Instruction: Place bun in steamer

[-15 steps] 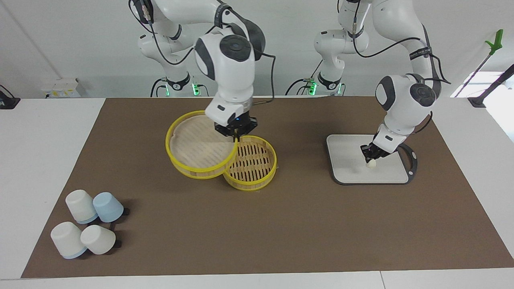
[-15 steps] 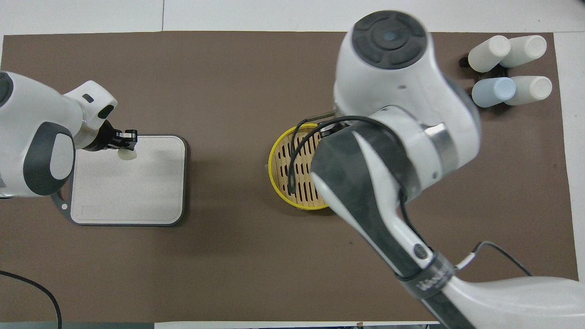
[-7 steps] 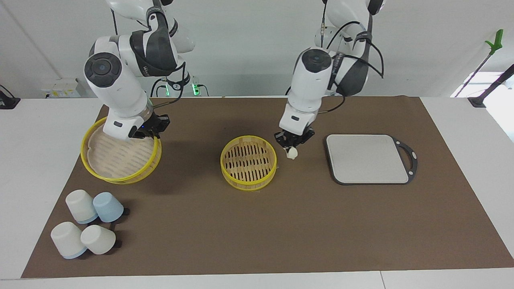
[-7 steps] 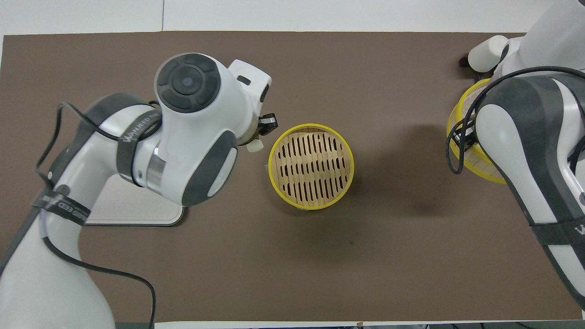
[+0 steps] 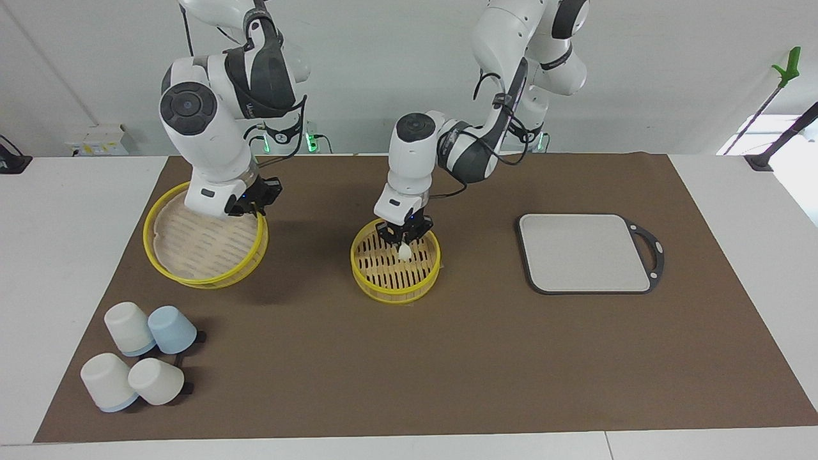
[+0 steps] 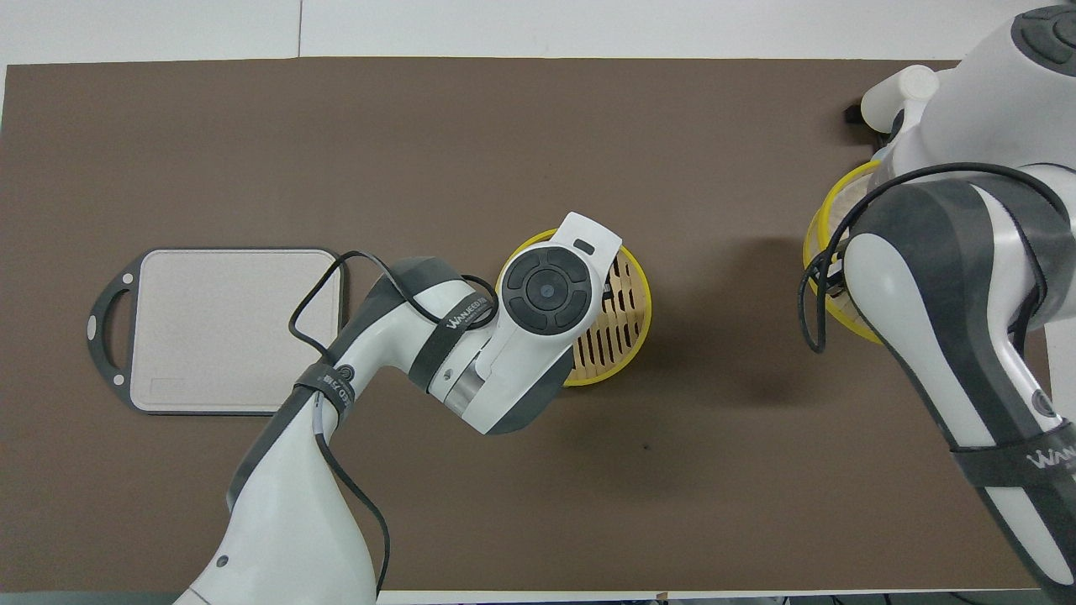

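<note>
Half a second ago: left arm beside the steamer base, bun hanging outside the rim. Now swung in over the steamer base [image 5: 395, 263], left gripper [image 5: 404, 243] low above the slats, narrow and pinched on the bun [image 5: 404, 253], which hangs just under the fingertips, inside the yellow rim; contact with the slats impossible to tell. Right arm barely shifted over that half second: right gripper [image 5: 250, 206] clamped on the rim of the steamer lid [image 5: 204, 241], held tilted toward the right arm's end of the tabletop [image 5: 447, 358], clear of the base. Meaning for the task, as a judgement: carry finished, basket open, only lowering and release left, then the lid back on.

Grey cutting board [image 5: 585, 252] toward the left arm's end now bare. Four cups [image 5: 137, 364] clustered below the lifted lid.

Facing view alone shows bun, fingertips and their height over the slats. Overhead view hides all that under the left arm's wrist; shows only part of the steamer base [image 6: 622, 311] and a sliver of the lid [image 6: 828, 252] beside the right arm.
</note>
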